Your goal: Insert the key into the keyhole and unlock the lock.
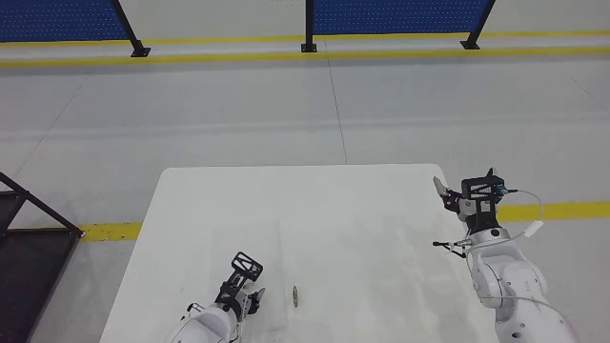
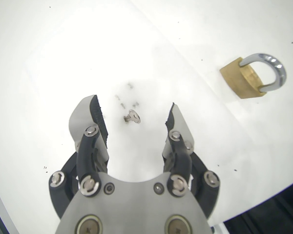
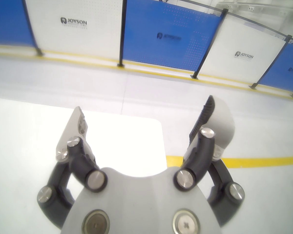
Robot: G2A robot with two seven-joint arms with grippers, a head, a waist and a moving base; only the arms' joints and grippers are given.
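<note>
Left claw [image 2: 133,102] is hanging wide apart over the little key [image 2: 132,116] lying by the table's [image 2: 161,25] near edge, lock [image 2: 241,81] lying nearby. Right claw [image 3: 144,107] is gaping over the far right corner.

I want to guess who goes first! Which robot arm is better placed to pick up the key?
Left. The left gripper, open, hangs over the key on the table. The right gripper, also open, is at the table's corner, pointing away.
</note>
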